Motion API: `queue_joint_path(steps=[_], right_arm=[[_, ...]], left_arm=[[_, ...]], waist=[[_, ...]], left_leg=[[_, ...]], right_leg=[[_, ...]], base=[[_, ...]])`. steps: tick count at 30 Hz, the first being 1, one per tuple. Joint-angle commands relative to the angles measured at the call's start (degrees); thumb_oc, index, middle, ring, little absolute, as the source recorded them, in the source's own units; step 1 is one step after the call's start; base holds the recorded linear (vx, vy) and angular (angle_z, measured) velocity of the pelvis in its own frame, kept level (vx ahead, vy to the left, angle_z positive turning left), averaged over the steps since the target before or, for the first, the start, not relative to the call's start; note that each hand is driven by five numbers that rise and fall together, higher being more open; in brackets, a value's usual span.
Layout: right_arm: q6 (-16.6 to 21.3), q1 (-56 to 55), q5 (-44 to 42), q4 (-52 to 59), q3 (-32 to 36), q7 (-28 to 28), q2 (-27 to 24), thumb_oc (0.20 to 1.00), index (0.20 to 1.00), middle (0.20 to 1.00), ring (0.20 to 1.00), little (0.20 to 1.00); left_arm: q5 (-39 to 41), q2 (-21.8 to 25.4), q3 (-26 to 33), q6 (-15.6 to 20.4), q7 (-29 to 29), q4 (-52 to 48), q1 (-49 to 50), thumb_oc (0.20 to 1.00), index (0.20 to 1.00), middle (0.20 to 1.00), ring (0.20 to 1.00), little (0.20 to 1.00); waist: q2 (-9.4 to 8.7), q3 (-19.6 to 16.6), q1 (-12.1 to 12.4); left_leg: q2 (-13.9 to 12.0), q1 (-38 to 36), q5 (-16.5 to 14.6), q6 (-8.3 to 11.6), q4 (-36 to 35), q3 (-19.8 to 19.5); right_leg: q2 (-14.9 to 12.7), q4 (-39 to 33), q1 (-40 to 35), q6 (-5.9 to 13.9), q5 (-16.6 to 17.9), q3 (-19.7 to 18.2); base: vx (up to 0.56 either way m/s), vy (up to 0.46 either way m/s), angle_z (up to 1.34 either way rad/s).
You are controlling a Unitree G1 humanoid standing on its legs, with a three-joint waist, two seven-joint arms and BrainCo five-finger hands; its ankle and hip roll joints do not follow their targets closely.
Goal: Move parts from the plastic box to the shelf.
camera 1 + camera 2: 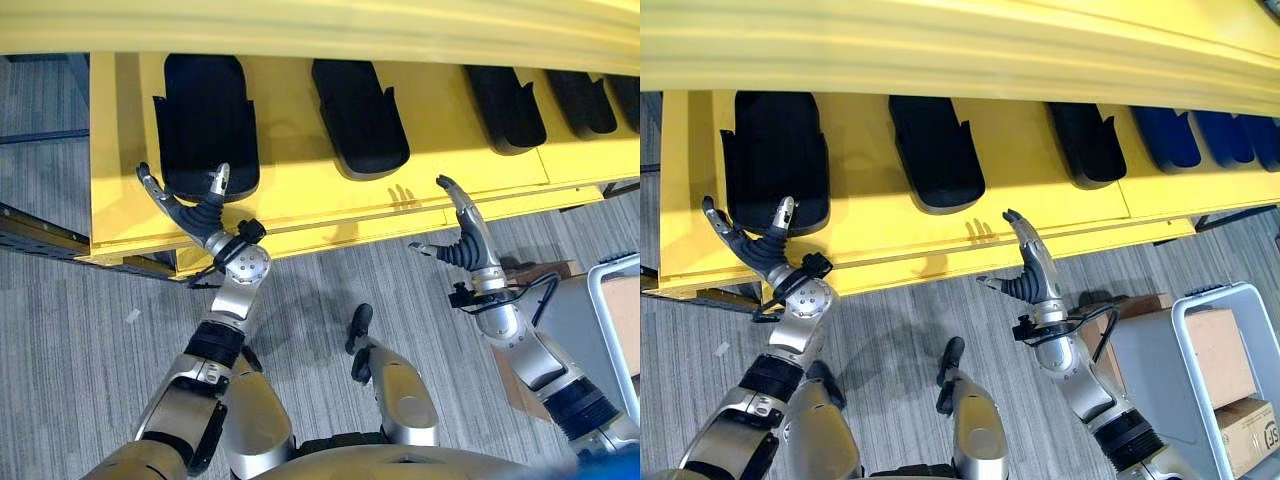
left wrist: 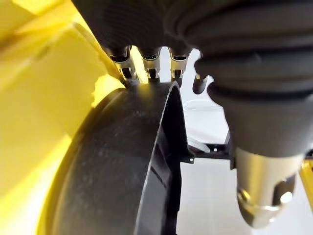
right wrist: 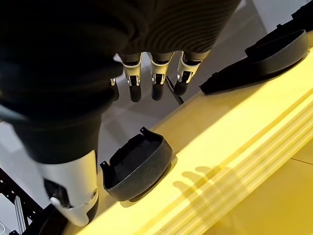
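We're looking down at a yellow shelf (image 1: pixel 300 195) w/ a row of black parts lying on it, spaced apart from each other. The leftmost part (image 1: pixel 205 120) sits near the shelf's left end; the next part (image 1: pixel 358 115) lies to its right w/ bare yellow between them, and a third part (image 1: pixel 503 105) follows, then more toward the far right.

Left robot hand (image 1: pixel 195 205) is at the near end of the leftmost part: its thumb and fingers are spread to either side of that rounded end, fingers straight, not wrapped round it. In the left wrist view the fingertips (image 2: pixel 151 68) sit right at the part's curved black edge (image 2: pixel 146 161); we can't tell for sure if they touch. So we read this robot hand as released, holding nothing.

Right robot hand (image 1: pixel 462 235) hovers over the shelf's front edge, between the second and third parts, apart from both. Fingers point up toward the shelf, thumb out to the side, relaxed and empty. In the right wrist view its fingers (image 3: pixel 156 78) hang straight above the yellow surface, w/ one part (image 3: pixel 139 169) below them.

On the floor at the right is a grey plastic box (image 1: pixel 1215 300) w/ cardboard cartons (image 1: pixel 1220 355) around it.
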State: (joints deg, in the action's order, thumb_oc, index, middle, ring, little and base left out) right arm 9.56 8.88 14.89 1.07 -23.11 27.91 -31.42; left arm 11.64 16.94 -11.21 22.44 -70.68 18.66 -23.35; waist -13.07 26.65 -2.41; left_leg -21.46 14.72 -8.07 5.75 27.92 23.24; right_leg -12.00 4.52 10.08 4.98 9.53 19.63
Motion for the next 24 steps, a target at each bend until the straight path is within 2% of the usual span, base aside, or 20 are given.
queue_joint_path(steps=[1,5,12,20,23,24], right_arm=[[2.3,0.5,0.7,3.5,1.2,1.5,-1.8,1.0,1.0,1.0,1.0,1.0],[1.9,-0.5,1.1,4.0,1.7,0.9,-2.4,1.0,1.0,1.0,1.0,1.0],[1.7,-1.3,1.3,4.9,2.1,-0.5,-2.6,1.0,1.0,1.0,1.0,1.0],[2.7,-2.6,2.4,5.5,2.8,-0.3,-2.7,1.0,1.0,1.0,1.0,1.0],[2.8,-3.0,2.7,6.0,3.2,-0.5,-3.0,1.0,1.0,1.0,1.0,1.0],[2.8,-3.4,2.8,6.5,3.6,-0.7,-3.1,1.0,1.0,1.0,1.0,1.0]], left_arm=[[-5.1,-0.8,0.6,6.7,-2.4,-5.4,1.3,1.0,1.0,1.0,1.0,1.0],[-7.0,0.3,1.9,8.8,-2.1,-8.4,1.0,1.0,1.0,1.0,1.0,1.0],[-12.6,1.8,1.6,8.9,-0.7,-13.4,1.7,1.0,1.0,1.0,1.0,1.0],[-22.2,3.2,2.6,9.5,-8.6,-17.6,3.8,1.0,1.0,1.0,1.0,1.0],[-23.8,4.7,3.6,8.3,-7.9,-19.1,5.8,1.0,1.0,1.0,1.0,1.0],[-22.4,5.5,4.2,8.2,-5.4,-19.9,7.1,1.0,1.0,1.0,1.0,1.0]], waist=[[3.18,0.5,0.2],[3.71,0.1,-0.2],[4.16,-0.2,-0.6],[4.63,-0.7,-0.4],[5.0,-0.9,0.1],[5.2,-1.2,0.4]], left_leg=[[4.1,-3.8,3.5,-1.09,-7.9,0.9],[4.3,-4.2,3.5,-1.13,-8.1,1.3],[4.4,-4.5,3.5,-1.19,-8.4,1.9],[5.3,-5.3,3.7,-1.34,-9.7,1.7],[5.7,-5.9,4.1,-1.17,-10.8,1.4],[5.9,-6.2,4.4,-1.0,-11.5,1.2]], right_leg=[[0.2,7.8,-3.1,3.33,-10.0,0.1],[0.0,7.8,-3.4,3.28,-10.1,0.0],[-0.3,8.0,-3.3,3.23,-10.3,-0.2],[-0.3,7.7,-3.7,3.16,-10.6,-0.4],[-0.2,7.4,-4.2,3.0,-10.8,-0.2],[-0.2,7.2,-4.5,2.88,-11.0,0.0]], base=[[0.0,0.0,0.0],[0.02,0.029,-0.04],[0.0,0.021,-0.01],[0.0,0.0,0.0],[0.01,-0.028,0.0],[0.02,-0.044,0.03]])
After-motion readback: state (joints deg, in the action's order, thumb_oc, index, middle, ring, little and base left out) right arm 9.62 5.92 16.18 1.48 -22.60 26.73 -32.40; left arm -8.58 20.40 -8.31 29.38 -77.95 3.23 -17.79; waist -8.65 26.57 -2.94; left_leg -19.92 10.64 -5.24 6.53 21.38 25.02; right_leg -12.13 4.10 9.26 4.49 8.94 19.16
